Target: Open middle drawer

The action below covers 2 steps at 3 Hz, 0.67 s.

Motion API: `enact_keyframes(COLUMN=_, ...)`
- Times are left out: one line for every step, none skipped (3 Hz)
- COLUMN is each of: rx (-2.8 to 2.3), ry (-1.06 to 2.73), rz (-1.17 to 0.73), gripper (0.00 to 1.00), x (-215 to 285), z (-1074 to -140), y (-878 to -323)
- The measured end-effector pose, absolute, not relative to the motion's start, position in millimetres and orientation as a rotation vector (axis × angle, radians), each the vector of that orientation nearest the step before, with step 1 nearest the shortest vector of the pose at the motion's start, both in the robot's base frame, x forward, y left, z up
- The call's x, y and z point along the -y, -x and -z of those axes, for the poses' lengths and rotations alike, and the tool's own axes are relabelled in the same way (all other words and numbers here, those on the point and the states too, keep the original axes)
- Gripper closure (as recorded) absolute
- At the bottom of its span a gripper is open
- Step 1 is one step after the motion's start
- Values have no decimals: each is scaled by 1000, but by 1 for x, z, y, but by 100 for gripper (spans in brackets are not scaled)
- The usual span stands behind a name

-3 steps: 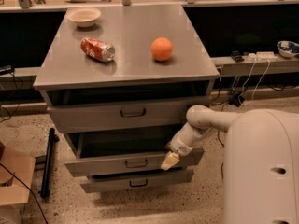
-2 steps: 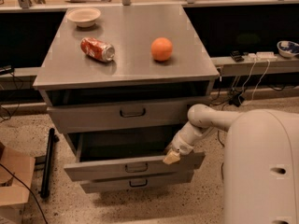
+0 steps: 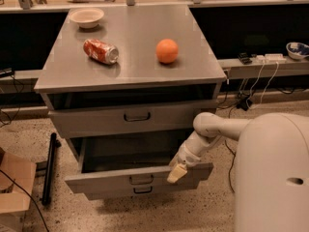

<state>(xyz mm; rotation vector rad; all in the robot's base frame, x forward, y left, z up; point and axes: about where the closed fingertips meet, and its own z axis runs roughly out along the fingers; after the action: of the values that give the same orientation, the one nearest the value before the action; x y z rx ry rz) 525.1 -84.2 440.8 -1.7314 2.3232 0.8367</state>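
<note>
Centrally placed in the cabinet's stack of three, the middle drawer point(image 3: 104, 181) stands drawn well out, its dark interior open to view between the taller top drawer point(image 3: 96, 120) above and the bottom drawer point(image 3: 116, 193), which peeps out just beneath it. Its grey metal front carries a small black loop handle point(image 3: 141, 179) at mid-width. Being sheet metal on runners, it is judged stiff and moderately heavy, smooth-faced and slippery; it should slide straight if pulled level. The loop handle, or the upper lip of the front panel, offers the surest hold. The gripper point(image 3: 175, 173) sits at that upper lip, right of the handle and touching or nearly touching the panel; whether it is spread or closed on the lip cannot be told. The arm point(image 3: 205, 137) reaches down to it from the robot's pale body point(image 3: 273, 173) at the right. On the bench point(image 3: 140, 23) above lie a red can point(image 3: 100, 51) on its side, an orange point(image 3: 167, 50) and a shallow bowl point(image 3: 86, 17), all well apart.
</note>
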Motion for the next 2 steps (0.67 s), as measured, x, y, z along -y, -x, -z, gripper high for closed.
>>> enact_keyframes(rx=-2323, ry=1731, rz=-837, gripper=0, x=84, z=-441, y=-525)
enact_keyframes(rx=-2323, ry=1731, rz=-837, gripper=0, x=84, z=-441, y=-525)
